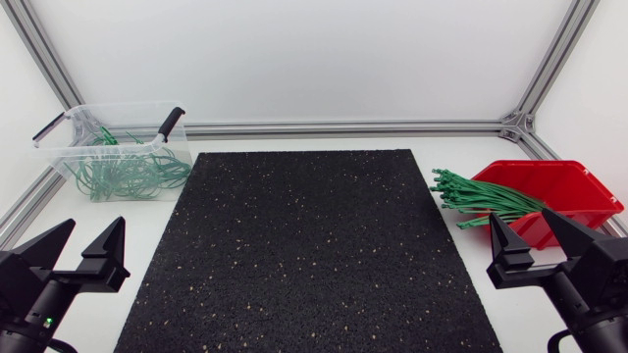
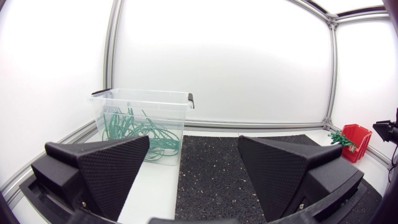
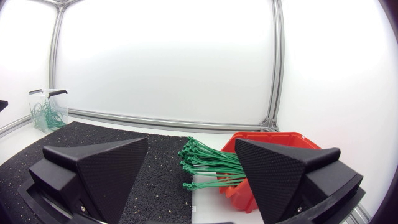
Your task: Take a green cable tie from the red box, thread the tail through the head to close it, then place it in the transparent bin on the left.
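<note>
Nothing begun yet: left gripper (image 1: 95,223) and right gripper (image 1: 519,215) both gape empty, ties (image 1: 486,199) wait in the red box (image 1: 579,191) at three o'clock, looped ones (image 1: 128,173) fill the ten o'clock bin (image 1: 61,155).

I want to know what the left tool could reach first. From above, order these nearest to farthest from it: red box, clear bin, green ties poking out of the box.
From the left tool:
1. Clear bin, just ahead, same side.
2. Green ties, far across the table, ends poking toward it.
3. Red box, just behind them, far right.
</note>
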You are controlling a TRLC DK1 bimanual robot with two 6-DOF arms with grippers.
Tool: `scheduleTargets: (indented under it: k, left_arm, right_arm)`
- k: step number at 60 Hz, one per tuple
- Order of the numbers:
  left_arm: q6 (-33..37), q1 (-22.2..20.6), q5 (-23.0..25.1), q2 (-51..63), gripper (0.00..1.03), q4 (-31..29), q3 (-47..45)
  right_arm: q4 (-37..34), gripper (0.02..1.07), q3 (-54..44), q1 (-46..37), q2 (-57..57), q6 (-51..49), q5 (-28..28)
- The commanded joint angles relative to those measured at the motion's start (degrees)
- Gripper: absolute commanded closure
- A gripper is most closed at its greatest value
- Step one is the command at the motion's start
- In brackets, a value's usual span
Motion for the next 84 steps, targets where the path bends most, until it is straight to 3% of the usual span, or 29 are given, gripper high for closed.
scheduleTargets:
  k: [1, 49, 63, 76, 84]
  left_arm:
    - [-1.00, -0.44, -0.21, -0.56, 0.04, -0.84, -2.31]
    - [-1.00, -0.79, -0.21, -0.56, 0.04, -0.84, -2.31]
    - [-1.00, -0.87, -0.21, -0.56, 0.04, -0.84, -2.31]
    - [-1.00, -1.05, -0.30, -0.56, 0.04, -0.84, -2.31]
    - [-1.00, -1.05, -0.21, -0.56, 0.04, -0.84, -2.31]
  right_arm:
    - [0.40, 0.05, -1.39, 0.36, -0.58, 0.59, 0.25]
    - [0.58, 0.05, 0.37, 1.16, -0.67, 0.41, -0.81]
    - [-3.82, 0.05, 8.54, 1.42, 2.50, 0.59, -1.25]
    - [-8.65, 0.05, 21.38, -0.51, 17.00, 1.29, -1.51]
    - [-12.08, 0.06, 29.29, -3.50, 24.73, 1.12, -6.08]
